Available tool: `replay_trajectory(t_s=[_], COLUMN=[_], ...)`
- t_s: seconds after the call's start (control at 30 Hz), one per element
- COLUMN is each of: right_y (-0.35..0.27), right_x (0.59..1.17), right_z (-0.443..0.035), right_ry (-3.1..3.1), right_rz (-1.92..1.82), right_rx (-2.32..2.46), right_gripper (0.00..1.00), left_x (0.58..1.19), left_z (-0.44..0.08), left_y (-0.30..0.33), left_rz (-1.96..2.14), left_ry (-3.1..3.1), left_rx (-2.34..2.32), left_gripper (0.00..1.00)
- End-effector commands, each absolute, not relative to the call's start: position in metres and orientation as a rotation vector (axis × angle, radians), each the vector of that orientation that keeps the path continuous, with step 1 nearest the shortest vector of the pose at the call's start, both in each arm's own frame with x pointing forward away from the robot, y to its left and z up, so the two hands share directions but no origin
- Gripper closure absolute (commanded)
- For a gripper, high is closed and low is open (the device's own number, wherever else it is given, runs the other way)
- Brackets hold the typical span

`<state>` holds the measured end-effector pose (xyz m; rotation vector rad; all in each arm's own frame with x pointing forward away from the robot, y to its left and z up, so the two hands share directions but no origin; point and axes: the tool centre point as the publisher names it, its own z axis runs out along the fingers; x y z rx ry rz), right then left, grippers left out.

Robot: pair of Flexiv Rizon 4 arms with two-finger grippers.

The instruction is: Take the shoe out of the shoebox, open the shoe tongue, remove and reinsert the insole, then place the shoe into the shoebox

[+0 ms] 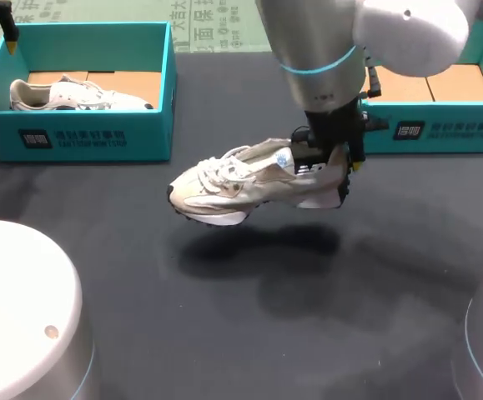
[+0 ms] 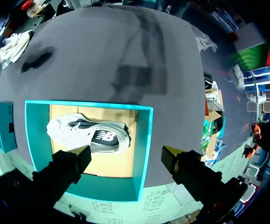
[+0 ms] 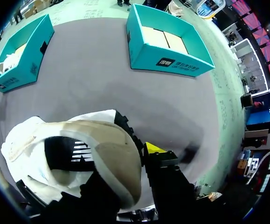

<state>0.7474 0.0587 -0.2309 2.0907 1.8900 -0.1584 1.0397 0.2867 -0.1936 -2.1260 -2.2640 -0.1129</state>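
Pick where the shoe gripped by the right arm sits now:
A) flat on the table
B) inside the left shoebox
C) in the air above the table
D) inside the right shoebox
C: the beige shoe hangs clear of the table, clamped at the heel by the right arm's jaws, with its shadow on the surface below.

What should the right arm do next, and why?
Probably lower the shoe straight down onto the table. The right pincer grips its heel, and it hangs in the air above its shadow. The left pincer is open over the left box, too distant to work the tongue.
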Motion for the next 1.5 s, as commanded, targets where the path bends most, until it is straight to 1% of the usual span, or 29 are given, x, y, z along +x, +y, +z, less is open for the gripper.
replay_trajectory(t_s=[0.03, 0.6, 1.0, 1.5], right_y=[0.074, 0.101, 0.102, 0.091], right_x=[0.742, 0.726, 0.711, 0.702], right_z=[-0.25, -0.32, -0.346, -0.367], right_ry=[1.881, 1.93, 1.887, 1.884], right_rz=[-0.15, -0.146, -0.156, -0.189], right_rx=[2.095, 2.114, 2.151, 2.193], right_gripper=[1.0, 1.0, 1.0, 1.0], left_x=[1.039, 1.039, 1.039, 1.039], left_z=[-0.193, -0.193, -0.193, -0.193], left_y=[0.287, 0.287, 0.287, 0.287], left_rz=[-0.119, -0.119, -0.119, -0.119], left_ry=[-2.264, -2.264, -2.264, -2.264], left_rx=[-2.126, -2.126, -2.126, -2.126], left_gripper=[0.0, 0.0, 0.0, 0.0])
